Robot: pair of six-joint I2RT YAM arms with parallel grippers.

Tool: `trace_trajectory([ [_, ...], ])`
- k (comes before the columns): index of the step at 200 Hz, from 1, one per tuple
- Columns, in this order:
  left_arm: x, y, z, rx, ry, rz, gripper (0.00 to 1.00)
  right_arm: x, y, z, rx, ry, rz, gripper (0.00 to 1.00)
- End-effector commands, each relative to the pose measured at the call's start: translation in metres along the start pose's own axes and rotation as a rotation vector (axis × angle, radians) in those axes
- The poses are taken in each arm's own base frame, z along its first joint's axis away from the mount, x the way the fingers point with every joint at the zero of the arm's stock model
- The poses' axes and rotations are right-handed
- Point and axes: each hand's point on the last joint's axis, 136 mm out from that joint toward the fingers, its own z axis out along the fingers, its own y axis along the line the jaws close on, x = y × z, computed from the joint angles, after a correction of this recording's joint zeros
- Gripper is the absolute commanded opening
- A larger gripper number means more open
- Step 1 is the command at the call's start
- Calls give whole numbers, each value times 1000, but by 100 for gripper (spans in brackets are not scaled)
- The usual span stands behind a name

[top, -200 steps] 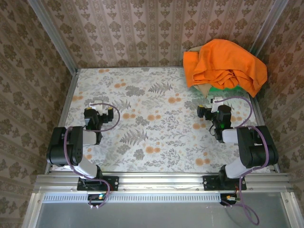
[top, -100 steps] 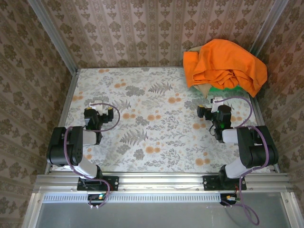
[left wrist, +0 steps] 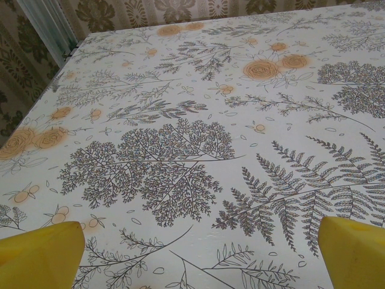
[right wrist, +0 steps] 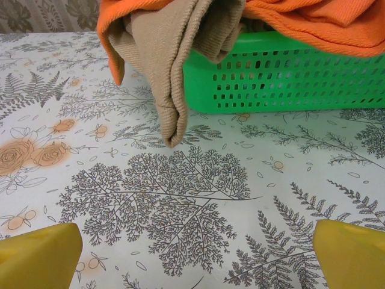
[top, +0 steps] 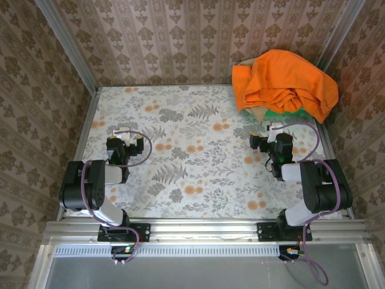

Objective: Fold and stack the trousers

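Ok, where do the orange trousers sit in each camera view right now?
Top external: orange trousers heaped at the far right corner.
Right wrist: along the top edge, draped over the green basket and tan garment.
Left wrist: floral tablecloth, the landmark all three views share.

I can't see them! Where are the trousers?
In the top view, the trousers lie heaped on a green basket at the table's far right corner.

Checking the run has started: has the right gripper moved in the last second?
No. The right gripper sits over the same table flowers, short of the trousers.
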Motion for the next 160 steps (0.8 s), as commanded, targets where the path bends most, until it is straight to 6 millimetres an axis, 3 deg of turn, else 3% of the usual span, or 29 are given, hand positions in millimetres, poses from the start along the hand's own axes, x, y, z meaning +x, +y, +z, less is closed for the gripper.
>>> trace_trajectory([
  [1, -14, -2, 2, 8, -35, 19, 100, -8, -5, 1, 32, -21, 2, 100],
  [56, -14, 6, 3, -17, -31, -4, 100, -8, -5, 1, 33, -19, 2, 100],
  [73, -27, 12, -5, -114, -36, 25, 100, -32, -16, -6, 132, -22, 5, 100],
  [78, -38, 11, -11, -130, -36, 43, 100, -37, -17, -9, 154, 19, 0, 100],
  [82, -47, 9, -15, -132, -32, 59, 100, -60, -17, -16, 165, 1, -2, 100],
  [103, -116, -9, -44, -109, -101, 84, 100, -138, -17, -52, 240, -10, 50, 100],
  [120, -176, -22, -74, -67, -171, -73, 100, -184, -12, -84, 231, 17, 158, 100],
  [131, -206, -33, -92, 22, -188, -229, 100, -197, -9, -100, 204, 26, 247, 100],
  [148, -239, -58, -112, 236, -276, -401, 100, -199, -13, -114, 168, -14, 486, 100],
  [160, -242, -56, -114, 318, -350, -622, 100, -205, -5, -114, 51, -28, 522, 95],
])
